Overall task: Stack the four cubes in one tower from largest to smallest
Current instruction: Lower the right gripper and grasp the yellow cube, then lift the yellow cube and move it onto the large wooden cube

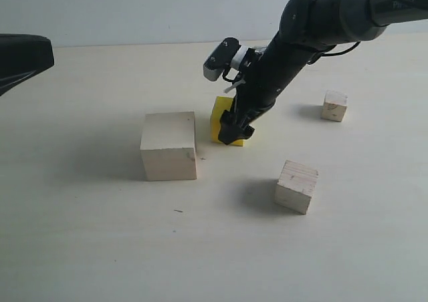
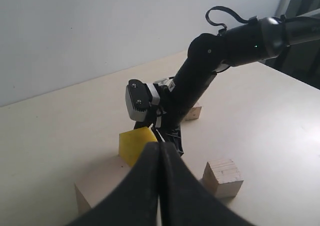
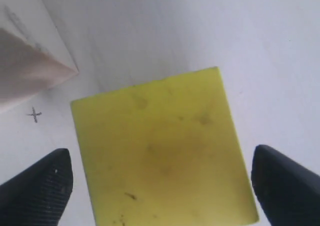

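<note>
**Matte black arms, one grey camera box**

The right arm (image 1: 314,28) is made of thick, rounded matte-black tubes with bulbous joints, and one link carries a tiny green light (visible from the left wrist view). A thin black cable (image 2: 222,13) loops off its upper link. Its wrist camera (image 2: 139,101) is a silver-grey box with a dark face, next to a white collar. The right gripper (image 1: 233,136) is black, its fingertips (image 3: 37,186) finely ribbed. The left gripper (image 2: 160,148) has smooth, tapering black fingers.
</note>
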Motion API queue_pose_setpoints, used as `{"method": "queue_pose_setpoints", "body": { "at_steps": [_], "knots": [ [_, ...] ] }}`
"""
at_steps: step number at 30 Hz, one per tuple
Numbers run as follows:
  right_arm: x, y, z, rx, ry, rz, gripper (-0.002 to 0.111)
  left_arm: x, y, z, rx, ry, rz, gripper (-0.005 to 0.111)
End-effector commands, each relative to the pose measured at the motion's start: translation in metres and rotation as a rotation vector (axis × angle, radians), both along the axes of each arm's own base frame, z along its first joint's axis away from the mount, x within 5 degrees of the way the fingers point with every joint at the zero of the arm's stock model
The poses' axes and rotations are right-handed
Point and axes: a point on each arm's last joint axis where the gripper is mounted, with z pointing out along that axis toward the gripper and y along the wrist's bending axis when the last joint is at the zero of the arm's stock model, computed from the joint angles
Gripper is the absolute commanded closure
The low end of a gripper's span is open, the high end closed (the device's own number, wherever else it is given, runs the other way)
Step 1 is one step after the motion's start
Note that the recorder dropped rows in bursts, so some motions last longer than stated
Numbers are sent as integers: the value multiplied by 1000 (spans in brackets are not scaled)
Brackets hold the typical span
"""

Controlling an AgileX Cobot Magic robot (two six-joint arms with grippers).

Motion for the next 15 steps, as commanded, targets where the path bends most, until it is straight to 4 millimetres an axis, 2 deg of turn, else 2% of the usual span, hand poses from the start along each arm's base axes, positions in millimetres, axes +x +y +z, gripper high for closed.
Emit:
{"method": "queue_pose_setpoints", "body": {
  "at_steps": [1, 5, 7, 12, 15],
  "knots": [
    [2, 3, 4, 54, -15, 17, 17, -2, 1, -1, 13, -15, -6, 107],
    [2, 2, 3, 40, -21, 27, 23, -2, 1, -1, 13, -15, -6, 107],
    [1, 2, 3, 40, -10, 27, 36, -2, 1, -1, 14, -12, -9, 107],
    [-10, -1, 7, 3, 78, 91, 109, -3, 0, -2, 23, 1, -24, 107],
    [-13, -10, 27, -86, 39, 137, 108, -4, 0, -3, 24, 4, -27, 107]
  ]
}}
